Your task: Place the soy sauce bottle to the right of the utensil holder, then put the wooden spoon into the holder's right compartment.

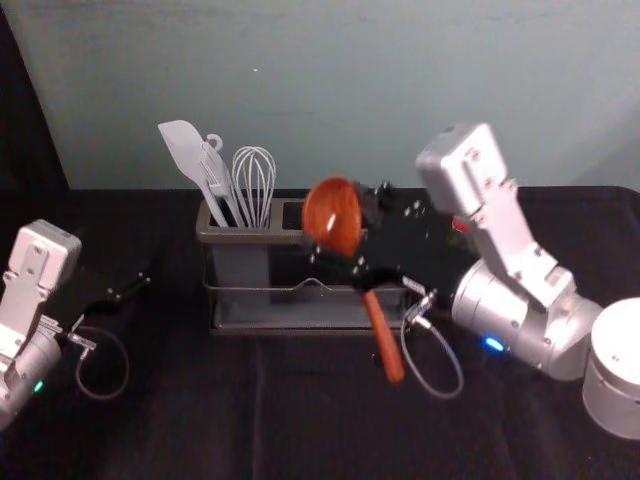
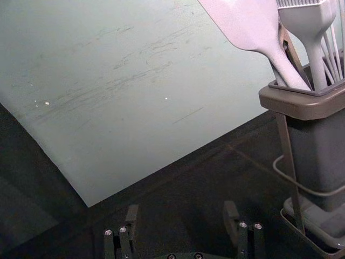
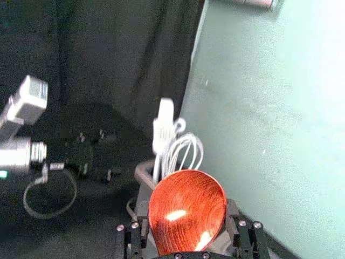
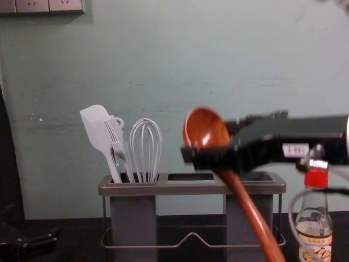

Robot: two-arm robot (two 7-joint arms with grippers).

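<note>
In the head view my right gripper (image 1: 345,245) holds the wooden spoon (image 1: 332,212) around its bowl, in front of the holder's right part. The chest view shows the spoon (image 4: 248,207) tilted, bowl up and handle slanting down to the right, outside the utensil holder (image 4: 191,188). Between the fingers of my right gripper (image 3: 187,226) is the bowl (image 3: 186,210). The soy sauce bottle (image 4: 315,234) stands upright right of the holder, partly behind a cable. Off to the holder's left is my left gripper (image 1: 135,288); seen from its wrist, the left gripper (image 2: 180,224) is open and empty.
A white spatula (image 4: 98,128), a brush (image 4: 117,142) and a whisk (image 4: 145,150) stand in the holder's left compartment. Behind the dark table (image 1: 180,400) rises a pale green wall (image 1: 350,90). My right arm reaches over the table's right side.
</note>
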